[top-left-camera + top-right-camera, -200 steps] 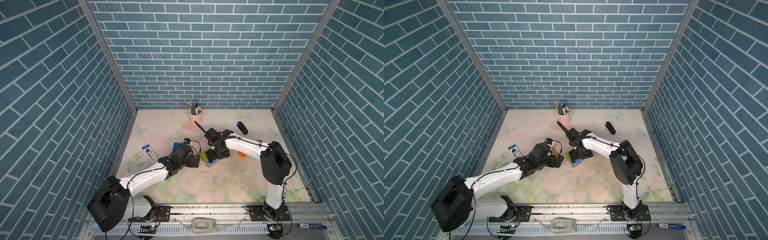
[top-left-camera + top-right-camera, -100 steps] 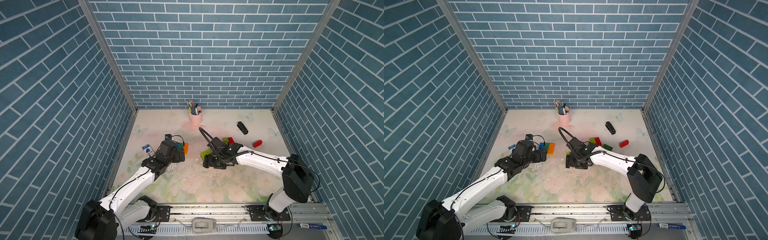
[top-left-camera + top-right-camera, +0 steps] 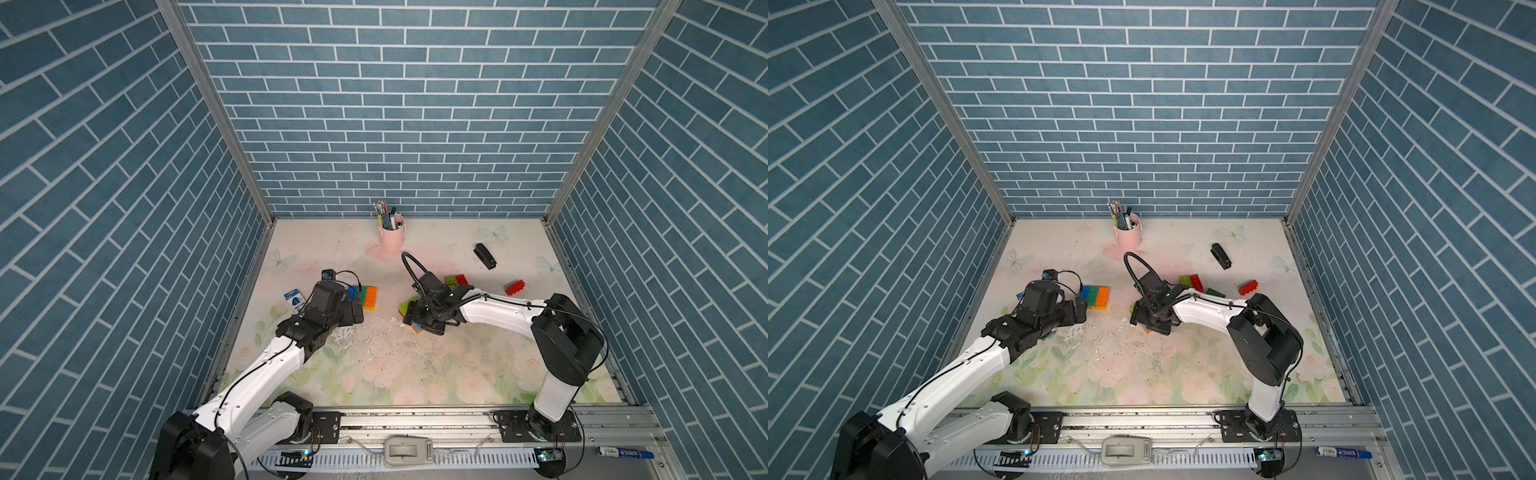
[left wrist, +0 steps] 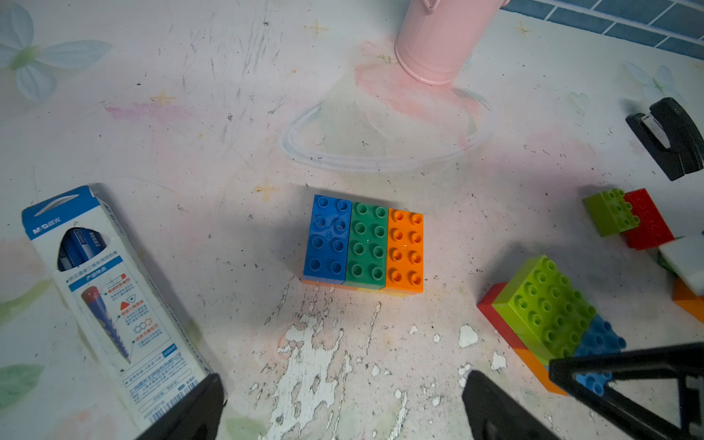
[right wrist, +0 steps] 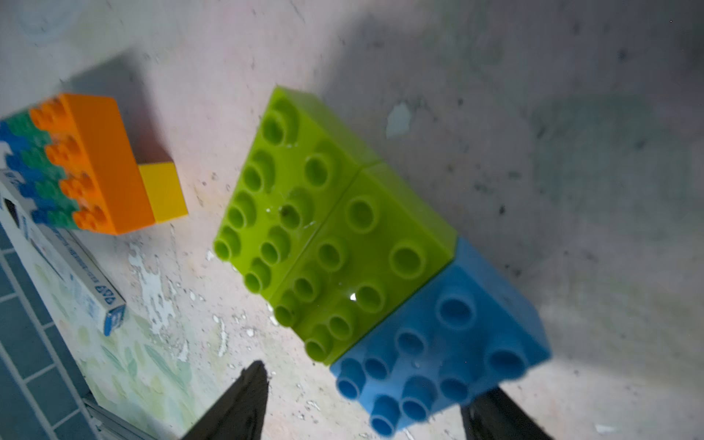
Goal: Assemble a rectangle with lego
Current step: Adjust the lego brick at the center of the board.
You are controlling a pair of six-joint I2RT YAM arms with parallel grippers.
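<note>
Two lego assemblies. Blue-green-orange studded plastic brick slab (image 3: 368, 297): free; left gripper (image 4: 344, 377) wide, empty, at its seven o'clock. Lime-and-blue plastic brick slab (image 5: 343, 236), at the first's four o'clock: right gripper (image 5: 375, 381) part-open astride blue end, probably to carry it over.

On the table (image 3: 457, 374), a three-brick block (image 3: 368, 297) sits left of centre, its bricks side by side on a lower layer. The pen box (image 3: 294, 300) lies to its left, near the table's edge. A second block (image 4: 548, 312) lies to the right, well apart and slightly nearer the front. Behind it sits a pair of bricks (image 3: 456, 280), touching; farther right is a lone brick (image 3: 515, 286). The stapler (image 3: 484, 256) lies behind these. The cup (image 3: 391, 237) stands at the back, pens (image 3: 384, 210) in it
</note>
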